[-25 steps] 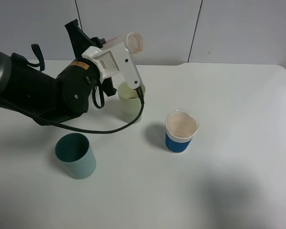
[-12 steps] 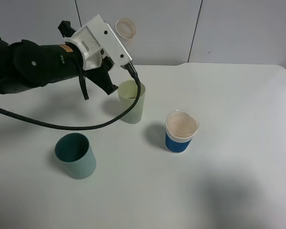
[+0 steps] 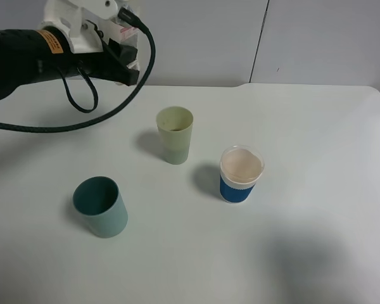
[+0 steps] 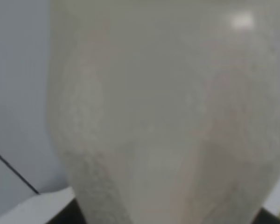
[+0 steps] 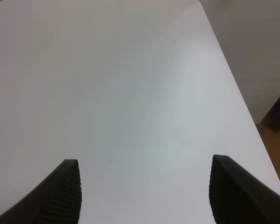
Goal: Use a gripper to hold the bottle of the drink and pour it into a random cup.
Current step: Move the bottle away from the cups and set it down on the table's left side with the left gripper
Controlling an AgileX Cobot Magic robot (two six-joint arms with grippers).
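Bottle [image 3: 123,29] is held off the worktop [image 3: 316,158], behind and left of the cup [image 3: 175,134] and well apart from it. Left gripper [image 3: 126,54] fingers pinch the bottle. Cup stands upright, with a blue-banded cup [image 3: 240,175] near its right and a teal cup [image 3: 101,206] front-left. Right gripper [image 5: 144,161] fingers are spread.

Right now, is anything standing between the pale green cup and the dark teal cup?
Nothing. In the exterior high view, the stretch of table between the pale green cup and the dark teal cup is bare white surface.
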